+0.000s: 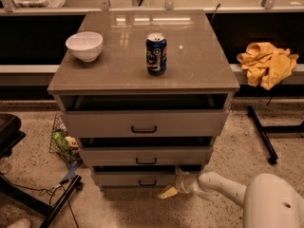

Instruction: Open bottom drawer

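Observation:
The bottom drawer (133, 178) is the lowest of three grey-beige fronts in the cabinet, with a small black bar handle (147, 183). A dark gap shows above its front. My gripper (172, 185) reaches in from the lower right on a white arm (218, 184). It sits at the drawer's right end, just right of the handle, low near the floor. A pale yellowish fingertip (166, 192) points down-left below the drawer front.
The middle drawer (145, 156) and top drawer (142, 123) also stand slightly out. A white bowl (84, 45) and a blue can (156, 54) sit on the cabinet top. A yellow cloth (267, 63) lies at right, a wire basket (61, 144) and chair base (28, 194) at left.

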Controlling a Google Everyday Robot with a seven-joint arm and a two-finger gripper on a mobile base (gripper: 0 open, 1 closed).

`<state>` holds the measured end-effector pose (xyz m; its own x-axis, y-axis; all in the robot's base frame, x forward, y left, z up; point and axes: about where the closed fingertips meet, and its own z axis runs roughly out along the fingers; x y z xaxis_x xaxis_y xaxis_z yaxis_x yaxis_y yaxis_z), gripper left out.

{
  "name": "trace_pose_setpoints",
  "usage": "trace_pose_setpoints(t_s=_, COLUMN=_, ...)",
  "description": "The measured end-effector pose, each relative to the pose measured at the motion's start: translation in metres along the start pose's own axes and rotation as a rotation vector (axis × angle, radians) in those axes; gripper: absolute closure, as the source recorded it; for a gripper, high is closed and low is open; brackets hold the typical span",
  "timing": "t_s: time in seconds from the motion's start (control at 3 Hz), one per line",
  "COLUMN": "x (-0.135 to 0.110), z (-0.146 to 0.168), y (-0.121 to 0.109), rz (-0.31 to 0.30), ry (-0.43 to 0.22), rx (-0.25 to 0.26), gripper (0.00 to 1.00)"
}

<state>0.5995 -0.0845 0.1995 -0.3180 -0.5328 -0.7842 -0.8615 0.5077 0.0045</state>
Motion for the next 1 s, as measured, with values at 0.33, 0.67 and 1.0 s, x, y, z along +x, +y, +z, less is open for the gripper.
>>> trace_pose_setpoints(t_s=0.33, x=-0.0006, z=0.0018, y=0.0017, rz=0.000, ry=-0.001, rx=-0.004, gripper=0.16)
trace_pose_setpoints(t_s=0.67, x=-0.0014, z=0.0042, y=0.0041, rz=0.000, ry=-0.002, rx=-0.008, gripper=0.47)
trace_pose_setpoints(t_s=1.0, x=-0.0017, z=0.0053, y=0.0053, rz=0.000, ry=-0.002, rx=-0.010, gripper=0.71)
